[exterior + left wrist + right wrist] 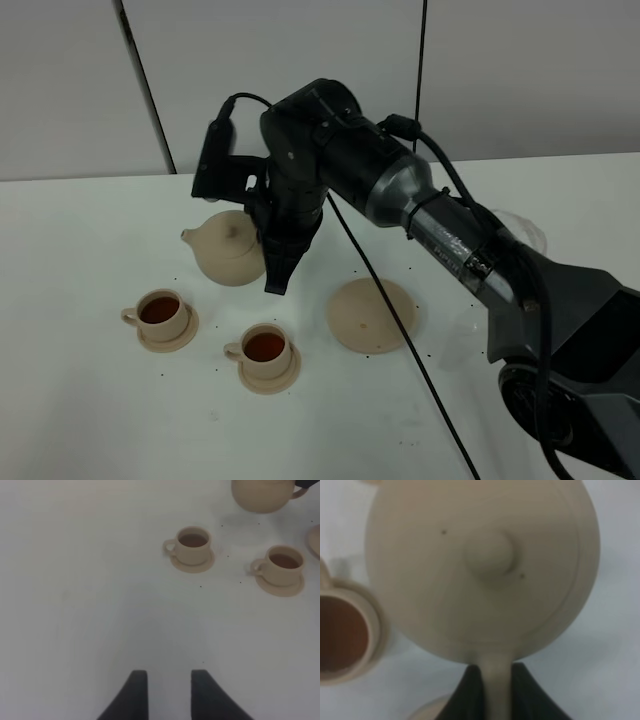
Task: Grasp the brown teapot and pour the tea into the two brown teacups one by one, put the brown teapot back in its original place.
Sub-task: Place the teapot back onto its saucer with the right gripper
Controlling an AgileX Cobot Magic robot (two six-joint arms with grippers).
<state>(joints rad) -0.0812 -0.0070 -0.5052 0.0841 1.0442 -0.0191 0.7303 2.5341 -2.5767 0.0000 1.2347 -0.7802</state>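
The brown teapot [228, 250] is upright with its lid on and its spout pointing left, behind the two cups. My right gripper [274, 278] reaches across from the right and is shut on the teapot's loop handle [495, 680]; the teapot's lid [490, 555] fills the right wrist view. Two brown teacups on small saucers hold dark tea: the left one [162, 312] and the right one [265, 348]. The wide round saucer [372, 315] lies bare to the right of the cups. My left gripper [168, 695] is open and empty over bare table, well short of the cups [192, 545] [282, 565].
A black cable [400, 330] runs across the table and over the wide saucer toward the front. The right arm's dark body [470, 250] spans the right half of the white table [90, 420]. Grey wall panels stand at the back.
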